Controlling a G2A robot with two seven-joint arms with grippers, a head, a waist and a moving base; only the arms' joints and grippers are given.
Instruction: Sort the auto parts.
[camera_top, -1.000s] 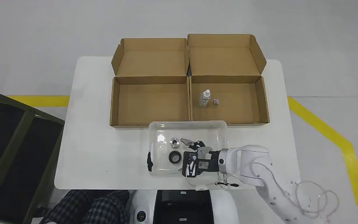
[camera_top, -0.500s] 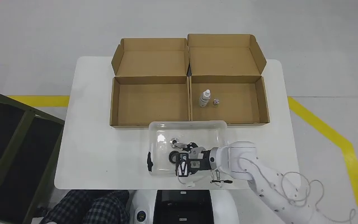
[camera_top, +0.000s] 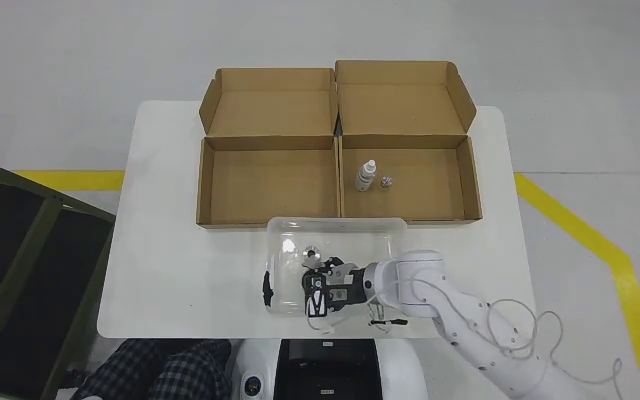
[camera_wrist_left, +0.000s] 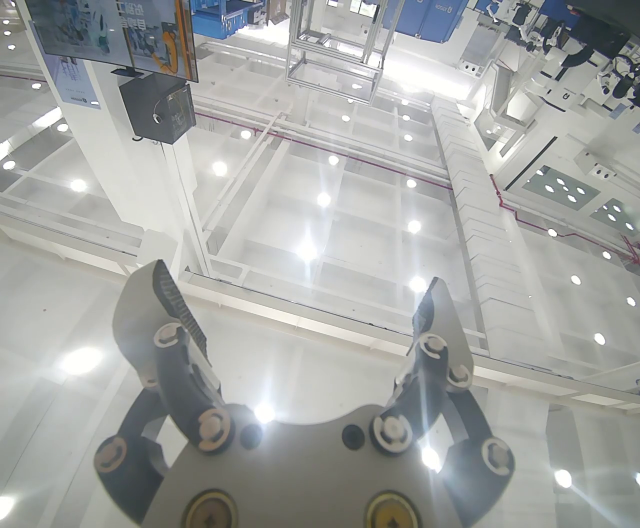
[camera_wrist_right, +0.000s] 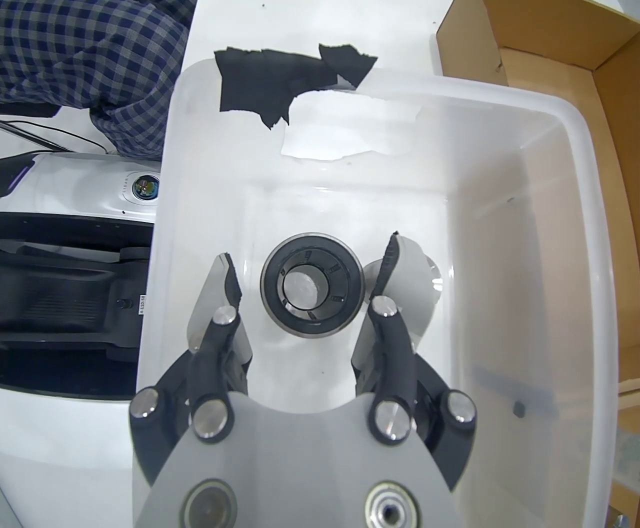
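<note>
A black ring-shaped part with a silver centre lies on the floor of the clear plastic bin. My right gripper is open low inside the bin, one finger on each side of the ring. A silver round part sits just beyond one finger; from above this silver part lies just beyond the right gripper in the bin. My left gripper is open, holds nothing and points up at the ceiling.
Two open cardboard boxes stand behind the bin: the left box and the right box, which holds a small white bottle and a tiny part. Black tape sticks to the bin's left rim.
My right gripper has slid left inside the bin and now straddles the black ring, which it covers from above.
</note>
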